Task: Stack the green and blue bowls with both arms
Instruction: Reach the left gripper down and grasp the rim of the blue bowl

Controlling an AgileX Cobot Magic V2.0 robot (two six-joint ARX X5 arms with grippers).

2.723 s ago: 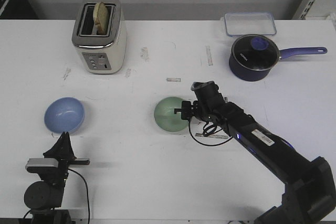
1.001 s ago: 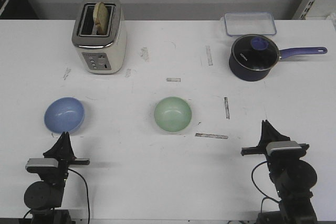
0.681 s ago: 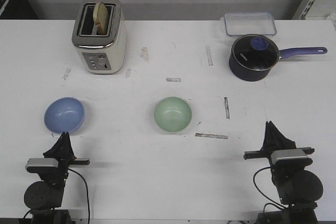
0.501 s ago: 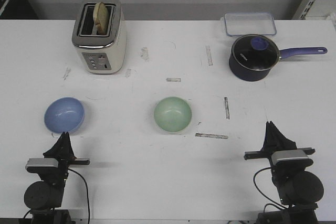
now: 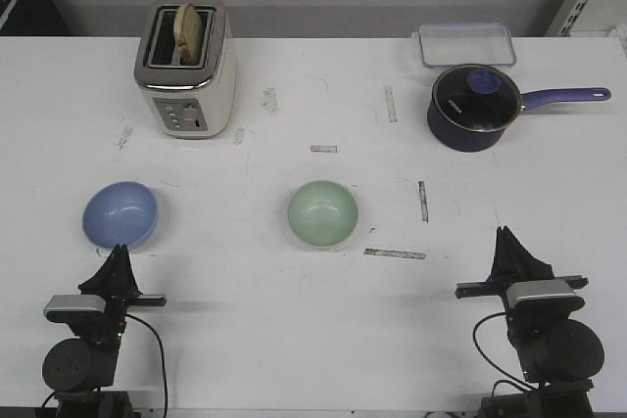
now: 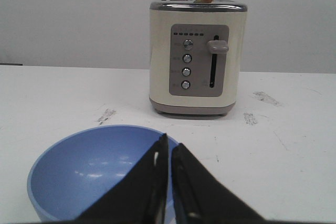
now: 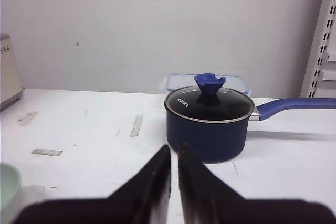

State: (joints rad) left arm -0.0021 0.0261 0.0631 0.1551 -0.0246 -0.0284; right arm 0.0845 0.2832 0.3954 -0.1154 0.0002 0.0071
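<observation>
Both grippers, left and right, pinched together, empty, parked at the near edge. "KONKA" readable on saucepan lid. Blue bowl and green bowl well apart.

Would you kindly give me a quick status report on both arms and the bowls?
Left gripper and right gripper shut, empty, parked at near edge. Blue bowl and green bowl apart on table, unstacked. Nothing between them.

Left end effector and right end effector both closed, empty, folded back low.
</observation>
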